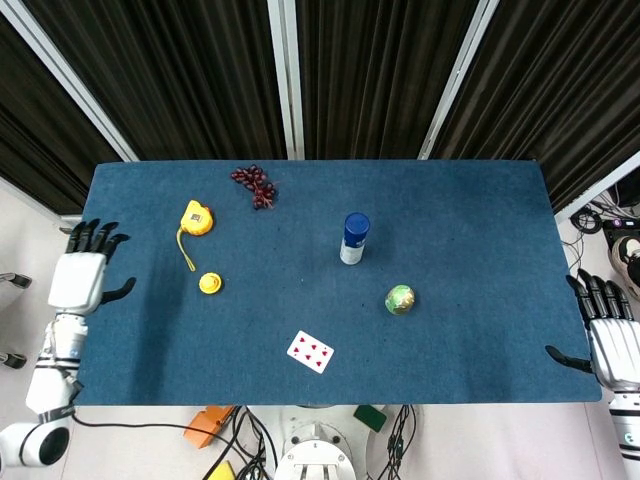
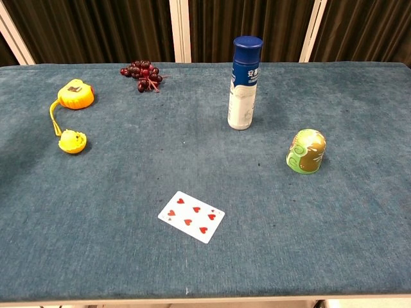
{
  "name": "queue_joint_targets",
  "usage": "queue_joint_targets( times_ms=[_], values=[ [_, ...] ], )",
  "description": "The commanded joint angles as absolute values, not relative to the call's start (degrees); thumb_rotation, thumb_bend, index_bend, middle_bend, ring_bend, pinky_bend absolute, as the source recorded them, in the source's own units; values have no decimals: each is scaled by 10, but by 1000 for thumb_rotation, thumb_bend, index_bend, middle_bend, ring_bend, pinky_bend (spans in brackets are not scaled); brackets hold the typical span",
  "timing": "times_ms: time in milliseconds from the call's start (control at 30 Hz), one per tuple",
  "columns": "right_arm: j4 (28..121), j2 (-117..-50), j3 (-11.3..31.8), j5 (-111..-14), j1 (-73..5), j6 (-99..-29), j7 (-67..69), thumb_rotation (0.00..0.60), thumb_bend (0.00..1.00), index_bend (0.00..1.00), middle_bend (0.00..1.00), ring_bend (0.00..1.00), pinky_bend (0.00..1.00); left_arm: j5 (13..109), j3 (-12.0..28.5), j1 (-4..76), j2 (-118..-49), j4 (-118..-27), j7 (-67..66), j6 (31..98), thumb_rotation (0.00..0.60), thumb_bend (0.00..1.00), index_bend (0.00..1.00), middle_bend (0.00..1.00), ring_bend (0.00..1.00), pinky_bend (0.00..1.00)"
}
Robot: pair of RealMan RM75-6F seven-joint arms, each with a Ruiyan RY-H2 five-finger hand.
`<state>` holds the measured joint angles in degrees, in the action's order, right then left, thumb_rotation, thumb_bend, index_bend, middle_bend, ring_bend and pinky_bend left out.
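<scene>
Your left hand [image 1: 78,277] is hovering open, fingers spread, off the table's [image 1: 480,220] left edge; the small yellow duck [image 1: 209,284] is sitting near that edge. Right hand [image 1: 612,340] is hanging open off the right edge.

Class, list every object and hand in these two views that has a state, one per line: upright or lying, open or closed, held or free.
left hand: open, holds nothing, beside the table's left edge
right hand: open, holds nothing, beside the right edge
bottle: upright, blue cap on
green cup: upside down
playing card: flat, face up
tape measure: lying, free, yellow cord trailing out
small yellow toy: lying at the cord's end
grapes: lying, free
</scene>
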<state>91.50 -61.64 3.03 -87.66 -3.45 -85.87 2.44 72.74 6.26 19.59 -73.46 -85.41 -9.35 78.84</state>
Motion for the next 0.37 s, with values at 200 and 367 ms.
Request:
queue_joint_targets(
  times_ms=[200, 367],
  values=[
    [922, -617, 29, -888, -36, -863, 18, 600, 101, 0, 50, 0, 86, 796, 0, 85, -690, -883, -40, 904, 600, 201, 243, 108, 23, 0],
    [927, -619, 27, -891, -36, -864, 11, 600, 101, 0, 50, 0, 86, 827, -24, 44, -680, -890, -38, 944, 600, 201, 243, 108, 24, 0]
  ],
)
